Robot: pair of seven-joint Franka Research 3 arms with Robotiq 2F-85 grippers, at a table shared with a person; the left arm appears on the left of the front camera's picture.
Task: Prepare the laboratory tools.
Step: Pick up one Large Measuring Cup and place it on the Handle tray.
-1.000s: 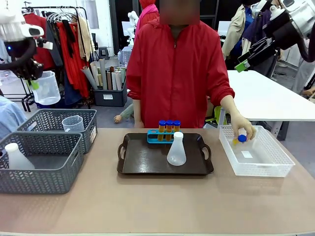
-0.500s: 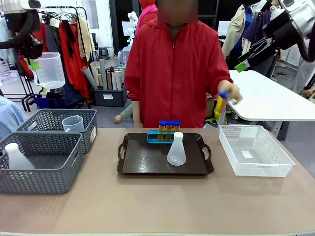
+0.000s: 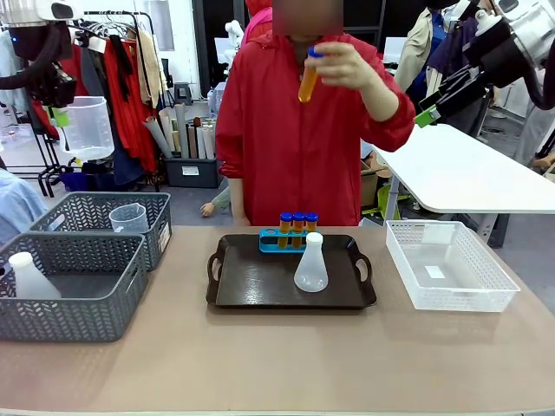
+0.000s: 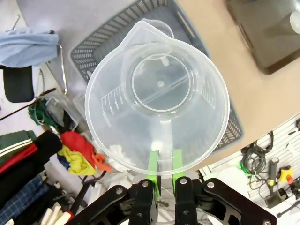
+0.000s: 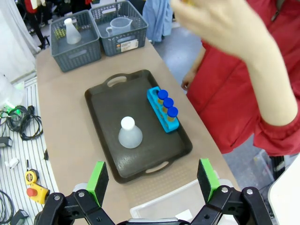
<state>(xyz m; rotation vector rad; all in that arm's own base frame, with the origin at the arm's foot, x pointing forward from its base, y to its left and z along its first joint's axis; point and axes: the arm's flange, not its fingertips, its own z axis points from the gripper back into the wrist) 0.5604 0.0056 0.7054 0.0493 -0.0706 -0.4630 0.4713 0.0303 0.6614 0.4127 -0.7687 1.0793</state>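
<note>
Three tubes (image 3: 297, 227) stand behind the flask (image 3: 310, 264) on the tray (image 3: 251, 282).

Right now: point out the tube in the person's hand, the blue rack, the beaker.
tube (image 3: 307, 84), front view, orange middle of its body.
blue rack (image 3: 268, 239), front view, its empty left end.
beaker (image 4: 160, 84), left wrist view, centre of its base.

Left gripper (image 4: 164, 161) raised high, clamped on the beaker (image 4: 157, 101), right gripper (image 5: 152, 174) raised high, jaws wide apart
</note>
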